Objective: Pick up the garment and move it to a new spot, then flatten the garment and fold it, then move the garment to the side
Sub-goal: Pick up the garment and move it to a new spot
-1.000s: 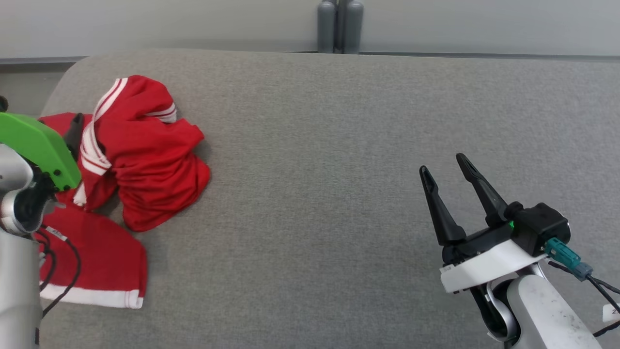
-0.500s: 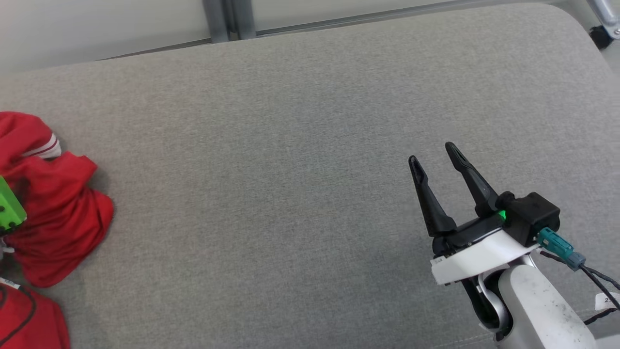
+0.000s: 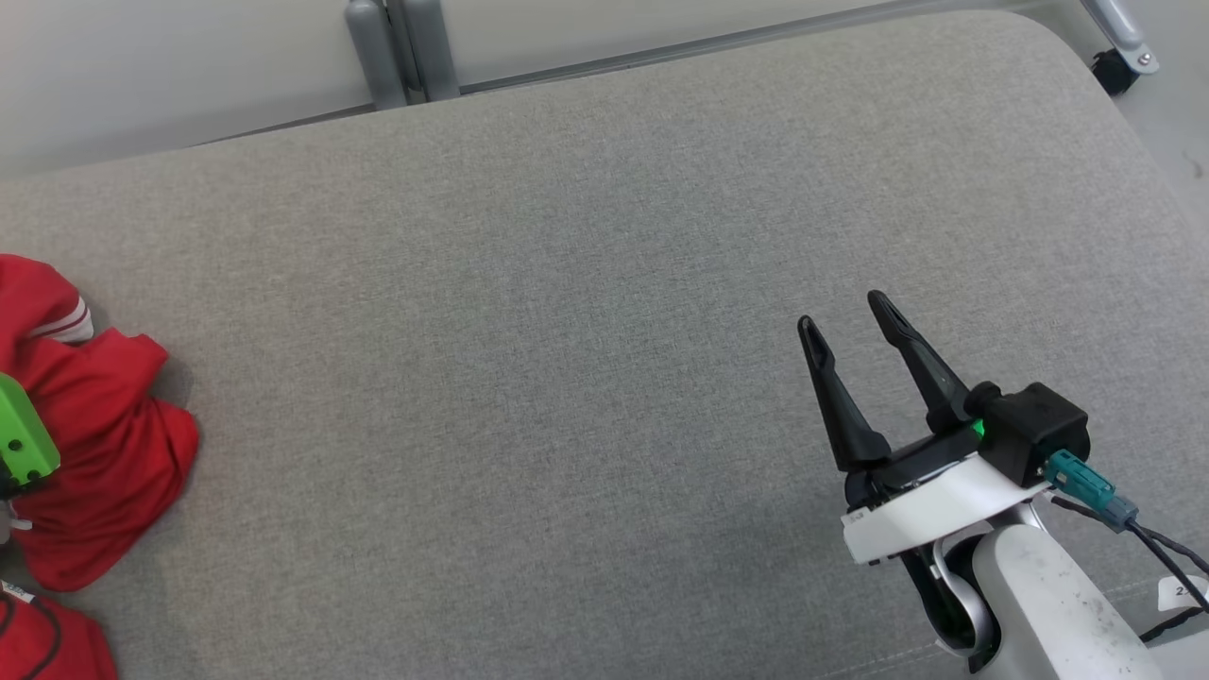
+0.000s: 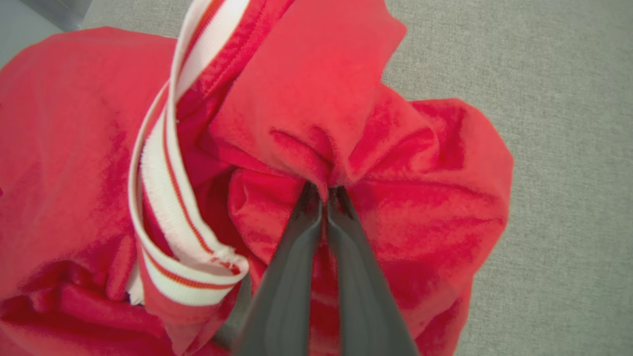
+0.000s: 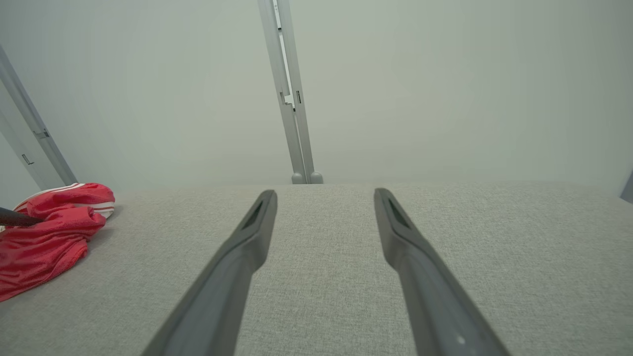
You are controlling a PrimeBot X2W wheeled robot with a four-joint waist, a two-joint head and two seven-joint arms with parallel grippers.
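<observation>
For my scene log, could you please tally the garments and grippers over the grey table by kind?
red garment: 1
grippers: 2, left gripper shut on the garment, right gripper open
total: 3

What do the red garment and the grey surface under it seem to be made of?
Red garment: likely soft knit fabric, matte; it bunches into rounded folds, and its white striped trim looks ribbed. Grey surface: probably woven upholstery cloth, matte, with a fine speckled weave.

Bright, even light; soft shadows; wrist-view foreground blur
</observation>
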